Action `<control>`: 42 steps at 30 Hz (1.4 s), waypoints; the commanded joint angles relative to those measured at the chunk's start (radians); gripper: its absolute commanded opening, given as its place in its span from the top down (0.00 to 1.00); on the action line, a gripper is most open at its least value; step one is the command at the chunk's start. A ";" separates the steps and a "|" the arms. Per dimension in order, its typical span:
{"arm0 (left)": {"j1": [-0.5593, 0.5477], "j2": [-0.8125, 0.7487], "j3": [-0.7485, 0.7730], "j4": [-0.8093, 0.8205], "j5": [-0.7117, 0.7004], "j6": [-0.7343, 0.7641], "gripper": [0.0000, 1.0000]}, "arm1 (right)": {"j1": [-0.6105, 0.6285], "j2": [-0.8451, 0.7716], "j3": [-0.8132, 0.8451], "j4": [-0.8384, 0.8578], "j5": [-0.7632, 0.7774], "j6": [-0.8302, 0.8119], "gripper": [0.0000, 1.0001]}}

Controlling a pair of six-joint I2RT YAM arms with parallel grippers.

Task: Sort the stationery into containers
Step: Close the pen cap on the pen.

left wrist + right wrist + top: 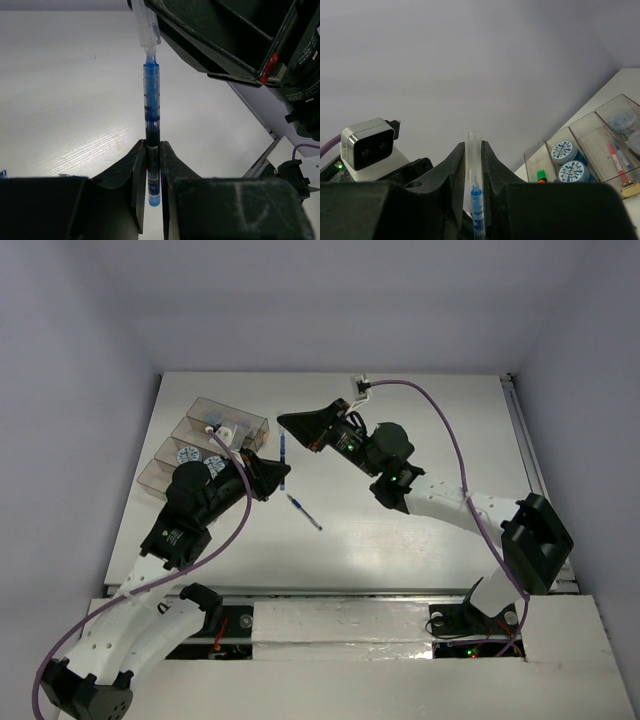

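Pinching the barrel of a slim blue pen (151, 95), the left jaws are standing narrow, closed on it. The right jaws are gripping the clear cap (473, 140) over its tip, so the pen is hanging between the two arms above the worktop (380, 550), near the containers (205, 408). Sorting is looking well along: patterned rolls (563, 149) are sitting in one compartment, a green-capped marker (540, 174) in a neighbouring one and a pink pen (617, 162) in another. Waiting to be sorted, by my judgement, are the held pen and a second blue pen (305, 512) lying loose on the worktop. Print is showing on the held barrel, but it is too blurred to read.
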 commanded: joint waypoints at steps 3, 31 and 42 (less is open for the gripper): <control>0.014 -0.018 0.006 0.049 -0.010 -0.006 1.00 | 0.021 -0.024 -0.011 0.058 0.008 -0.023 1.00; 0.023 -0.049 0.002 0.098 -0.028 -0.095 1.00 | 0.099 -0.030 -0.077 0.077 0.111 -0.146 1.00; 0.023 -0.046 0.008 0.080 -0.031 -0.098 1.00 | 0.099 -0.084 -0.097 -0.031 0.102 -0.258 1.00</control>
